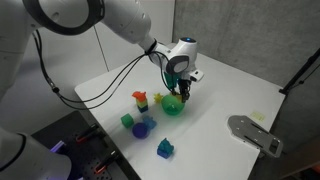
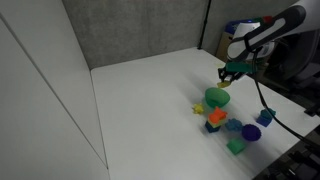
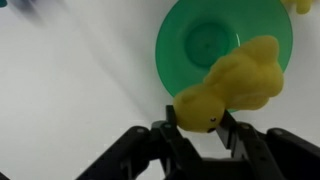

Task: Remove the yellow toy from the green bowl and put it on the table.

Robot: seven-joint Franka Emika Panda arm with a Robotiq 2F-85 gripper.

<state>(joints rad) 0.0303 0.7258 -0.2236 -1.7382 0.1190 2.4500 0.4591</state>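
Gripper [image 3: 200, 120] pinches the yellow toy [image 3: 240, 75] between its fingers, holding it just above the green bowl [image 3: 175, 40], which looks empty. Raised clear of the bowl's rim, the toy seems ready to go down into the bowl.

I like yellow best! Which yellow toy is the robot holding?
The lumpy yellow toy pinched in the gripper, over the green bowl. The other yellow piece lies outside the bowl, untouched.
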